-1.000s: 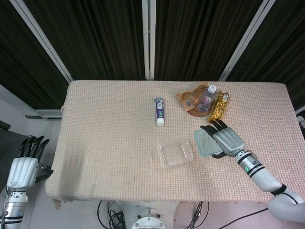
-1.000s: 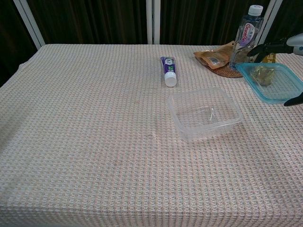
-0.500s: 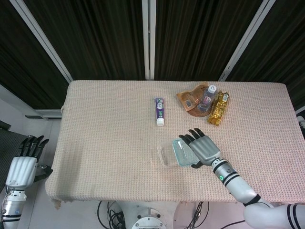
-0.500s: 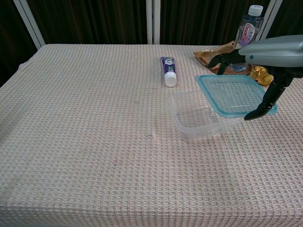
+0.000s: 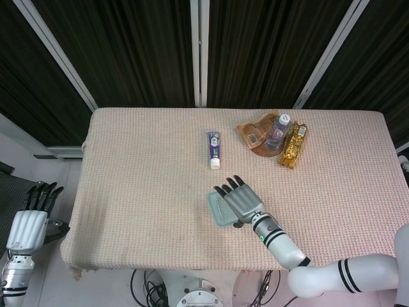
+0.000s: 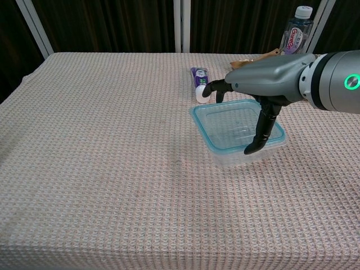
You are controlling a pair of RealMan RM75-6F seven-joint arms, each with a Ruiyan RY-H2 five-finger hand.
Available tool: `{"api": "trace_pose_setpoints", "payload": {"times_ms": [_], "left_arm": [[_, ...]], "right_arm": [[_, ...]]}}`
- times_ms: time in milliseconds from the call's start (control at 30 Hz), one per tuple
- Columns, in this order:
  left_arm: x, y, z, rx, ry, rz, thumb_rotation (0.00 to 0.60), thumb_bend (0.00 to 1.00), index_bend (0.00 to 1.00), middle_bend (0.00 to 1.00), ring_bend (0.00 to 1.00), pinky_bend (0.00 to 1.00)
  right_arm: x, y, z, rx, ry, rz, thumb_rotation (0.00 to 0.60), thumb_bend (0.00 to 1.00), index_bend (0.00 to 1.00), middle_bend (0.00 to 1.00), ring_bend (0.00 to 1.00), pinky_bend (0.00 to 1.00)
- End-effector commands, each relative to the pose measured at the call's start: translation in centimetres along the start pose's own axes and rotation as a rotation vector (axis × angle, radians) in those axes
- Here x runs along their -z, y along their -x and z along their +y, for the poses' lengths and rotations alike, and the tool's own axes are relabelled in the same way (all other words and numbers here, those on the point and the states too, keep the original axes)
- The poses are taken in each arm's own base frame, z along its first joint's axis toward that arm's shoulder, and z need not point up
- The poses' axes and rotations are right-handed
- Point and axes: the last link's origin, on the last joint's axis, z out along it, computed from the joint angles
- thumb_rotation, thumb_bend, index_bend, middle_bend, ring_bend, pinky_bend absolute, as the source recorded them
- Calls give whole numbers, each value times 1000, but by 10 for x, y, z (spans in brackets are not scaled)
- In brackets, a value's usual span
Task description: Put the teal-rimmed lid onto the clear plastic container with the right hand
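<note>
So the right hand (image 6: 260, 93) has the lid (image 6: 222, 127) pinched, fingers against the far edge and thumb against the near one, sitting right over the container (image 6: 247, 152) mid-table. I'd line up all 4 corners first, lower it flat, then let go; the tub looks thin, clear and light, so it'll probably skid on the waffle-weave cloth (image 6: 101, 169) if pushed sideways. Lid is clear too, soft teal rim, rounded rectangle. Left hand (image 5: 29, 220) hangs off the table, fingers loosely together, empty.
</note>
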Motion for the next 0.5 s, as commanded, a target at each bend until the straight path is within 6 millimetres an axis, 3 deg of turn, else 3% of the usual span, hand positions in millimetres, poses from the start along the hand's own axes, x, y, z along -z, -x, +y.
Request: {"api": "trace_pose_setpoints", "payload": {"times_ms": [33, 500], "left_arm": [[0, 0, 0, 0, 0, 1, 600, 0, 110, 45, 0, 0], [2, 1, 1, 2, -10, 5, 600, 0, 110, 45, 0, 0]], "right_arm": [[-2, 0, -1, 23, 8, -9, 600, 170, 90, 429, 26, 0], [-9, 4, 2, 40, 27, -26, 600, 170, 90, 432, 26, 0]]}}
